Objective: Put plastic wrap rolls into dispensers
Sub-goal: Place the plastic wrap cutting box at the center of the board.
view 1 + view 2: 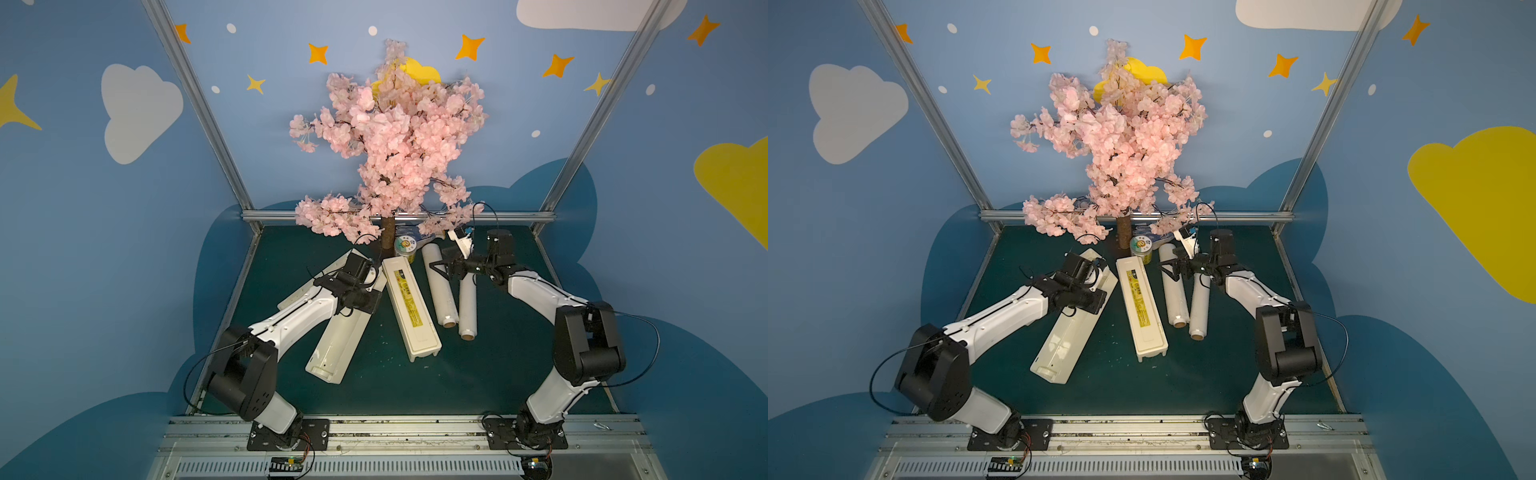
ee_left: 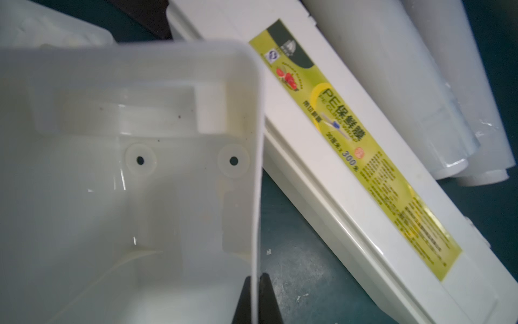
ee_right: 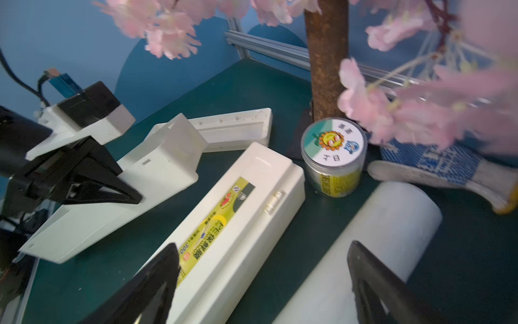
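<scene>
1. Open dispenser: lies slantwise at the left of the dark green table, separate lid lying flat behind it, trough facing up.
2. Left gripper: clamps the thin side wall of the open dispenser between 2 black fingertips, jaws all but together.
3. Closed dispenser: lies mid-table, yellow label up, just right of the open dispenser and apart from it.
4. Plastic wrap rolls, 2 in number: lie close side by side on the table, right of the closed dispenser and outside both boxes. Outer roll sits slightly nearer the robot.
5. Right gripper: hangs spread wide, gripping nothing, above the far half of the inner roll. In the right wrist view, shows 1 finger over that roll and 1 over the closed dispenser.
6. Green-and-white can: stands upright by the trunk of the pink blossom tree, near the far end of the closed dispenser.
7. Blue-and-white glove: lies flat beyond the rolls.
</scene>
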You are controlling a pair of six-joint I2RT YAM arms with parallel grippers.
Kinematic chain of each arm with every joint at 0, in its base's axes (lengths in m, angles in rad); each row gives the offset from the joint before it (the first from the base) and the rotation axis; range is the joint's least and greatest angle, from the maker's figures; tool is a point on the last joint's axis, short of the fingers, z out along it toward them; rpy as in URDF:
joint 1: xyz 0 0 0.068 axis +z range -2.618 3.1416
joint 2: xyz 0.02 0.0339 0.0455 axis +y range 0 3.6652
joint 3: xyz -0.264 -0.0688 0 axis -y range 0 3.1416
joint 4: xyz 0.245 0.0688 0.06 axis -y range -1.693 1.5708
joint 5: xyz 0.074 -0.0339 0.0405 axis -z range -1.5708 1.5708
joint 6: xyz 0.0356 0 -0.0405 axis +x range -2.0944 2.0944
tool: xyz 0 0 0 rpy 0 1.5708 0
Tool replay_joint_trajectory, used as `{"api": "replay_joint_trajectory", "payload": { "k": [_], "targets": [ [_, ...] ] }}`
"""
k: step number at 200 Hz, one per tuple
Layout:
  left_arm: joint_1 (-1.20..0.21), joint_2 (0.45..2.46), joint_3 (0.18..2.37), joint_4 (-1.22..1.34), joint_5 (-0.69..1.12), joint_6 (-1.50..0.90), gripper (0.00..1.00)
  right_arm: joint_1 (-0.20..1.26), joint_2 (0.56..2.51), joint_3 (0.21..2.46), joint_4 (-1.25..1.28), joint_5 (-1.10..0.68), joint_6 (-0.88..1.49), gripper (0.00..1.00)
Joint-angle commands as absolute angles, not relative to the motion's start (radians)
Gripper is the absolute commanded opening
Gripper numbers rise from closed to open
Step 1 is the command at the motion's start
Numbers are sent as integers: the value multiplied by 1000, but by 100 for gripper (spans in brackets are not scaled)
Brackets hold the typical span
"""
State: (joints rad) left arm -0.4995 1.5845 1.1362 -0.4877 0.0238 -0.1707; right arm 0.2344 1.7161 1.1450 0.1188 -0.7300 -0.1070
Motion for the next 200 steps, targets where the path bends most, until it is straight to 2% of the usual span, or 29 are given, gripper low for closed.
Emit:
{"api": "replay_joint_trajectory", "payload": {
  "k": [1, 29, 70, 108, 132, 158, 180, 200],
  "targets": [
    [-502, 1644, 1184, -539, -35, -357, 3, 235, 1671, 1123, 50, -470, 59, 93],
    [-529, 1739, 1261, -562, -69, -440, 3, 243, 1680, 1147, -53, -306, 159, 93],
    [-549, 1850, 1332, -566, -41, -476, 3, 250, 1769, 1299, -340, -271, 199, 92],
    [-541, 1967, 1472, -636, -145, -538, 3, 261, 1836, 1333, -369, -225, 262, 93],
    [-536, 2020, 1538, -636, -153, -602, 10, 283, 1880, 1372, -400, -219, 286, 92],
    [-535, 2038, 1549, -617, -155, -646, 24, 329, 1921, 1414, -441, -186, 287, 93],
    [-535, 2020, 1529, -615, -181, -660, 46, 358, 1947, 1430, -453, -162, 292, 93],
    [-535, 1981, 1506, -614, -218, -665, 59, 370, 1982, 1453, -470, -148, 306, 93]
  ]
}}
